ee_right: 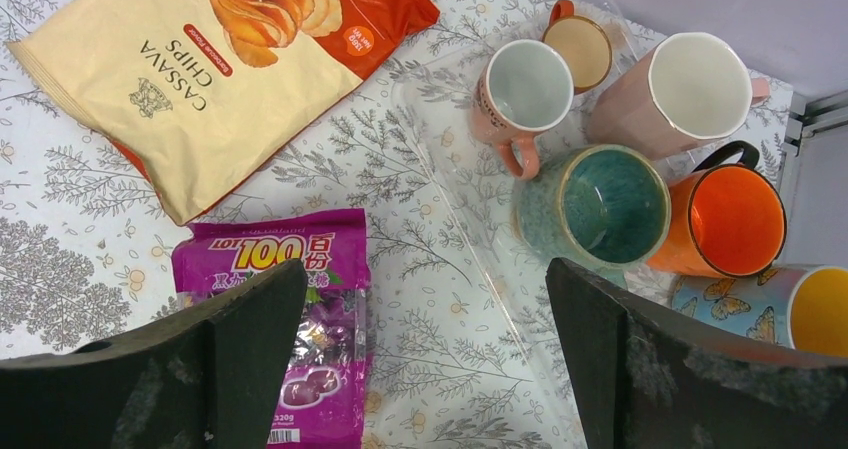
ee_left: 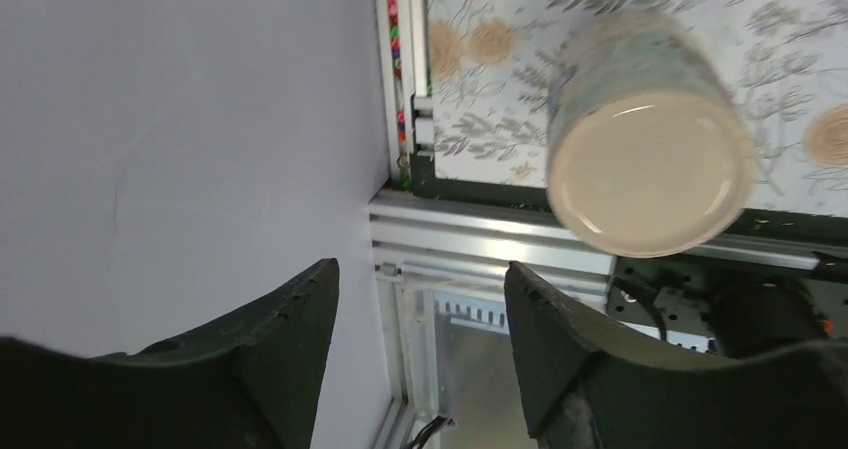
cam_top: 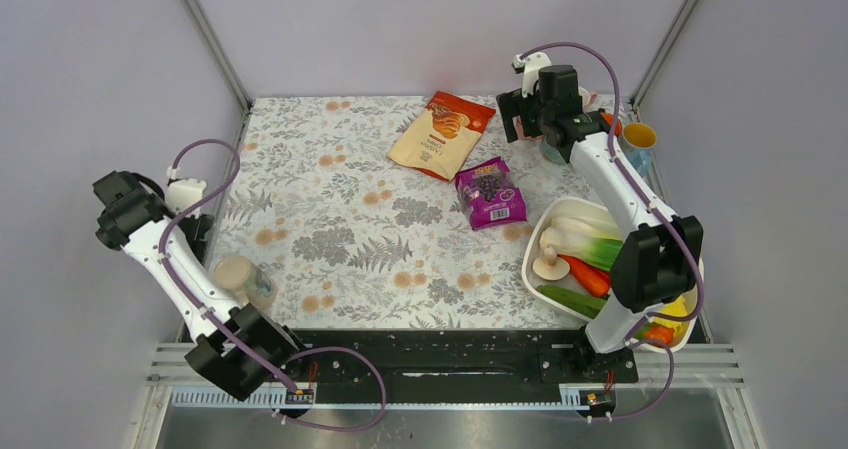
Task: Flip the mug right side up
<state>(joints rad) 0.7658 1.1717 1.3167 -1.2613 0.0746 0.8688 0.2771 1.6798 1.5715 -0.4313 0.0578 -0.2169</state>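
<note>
At the near left corner of the floral-patterned table, the pale glazed ceramic mug with a beige base stands upside down, its flat bottom facing up, just beside the left arm's lower link. The left pincer hangs off to the left of it by the wall, its two black fingers spread wide with nothing between them, apart from the mug. At the near right lies a white oval dish filled with vegetables, among them a carrot, a cucumber and a mushroom. Farther in, near the middle, lies a purple foil snack packet, and beyond it a tan and orange cassava chips bag. The right pincer hovers high over the far right, wide apart and empty, above a clear plastic tray that holds upright mugs: a teal-lined mug, an orange mug and a pink mug.
</note>
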